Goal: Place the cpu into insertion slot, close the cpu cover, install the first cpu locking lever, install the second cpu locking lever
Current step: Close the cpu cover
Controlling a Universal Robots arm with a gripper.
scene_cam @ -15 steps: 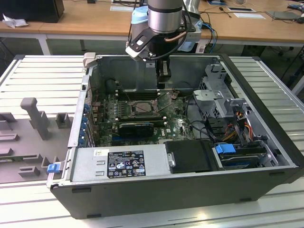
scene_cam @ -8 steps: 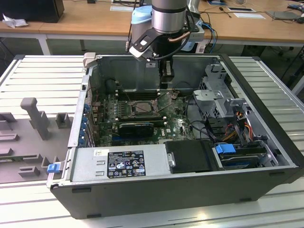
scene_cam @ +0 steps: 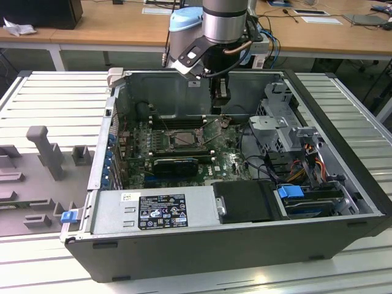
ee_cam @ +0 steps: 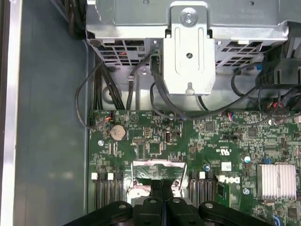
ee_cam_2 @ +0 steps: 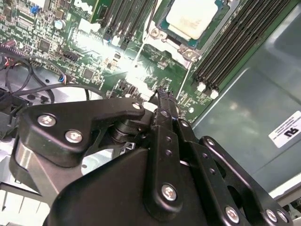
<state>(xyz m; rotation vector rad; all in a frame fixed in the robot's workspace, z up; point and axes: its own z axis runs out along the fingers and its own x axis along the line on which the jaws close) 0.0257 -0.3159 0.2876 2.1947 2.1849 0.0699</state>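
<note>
Since the hand (ee_cam_2: pixel 162 95) has its two fingers pressed together with nothing held between them, it can only push, and it hangs just beside the insertion slot (ee_cam_2: pixel 159 33), close to a thin metal lever (ee_cam_2: pixel 187 76) that sticks out from the slot. The cpu (ee_cam_2: pixel 193 18) lies in the slot, and the cpu cover (ee_cam_2: pixel 181 45) seems to be down around it. If the hand slips off that skinny lever, I think the lever could spring back, or the fingers could bump the green board (ee_cam_2: pixel 94 52) next to the slot.

The cpu (ee_cam_2: pixel 192 19) is pale silver, the motherboard (ee_cam_2: pixel 94 52) green with black memory slots (ee_cam_2: pixel 235 42), the gripper (ee_cam_2: pixel 162 96) black, the computer case (scene_cam: pixel 245 245) dark grey with blue clips (scene_cam: pixel 290 191), the ribbed table (scene_cam: pixel 55 92) pale grey.
</note>
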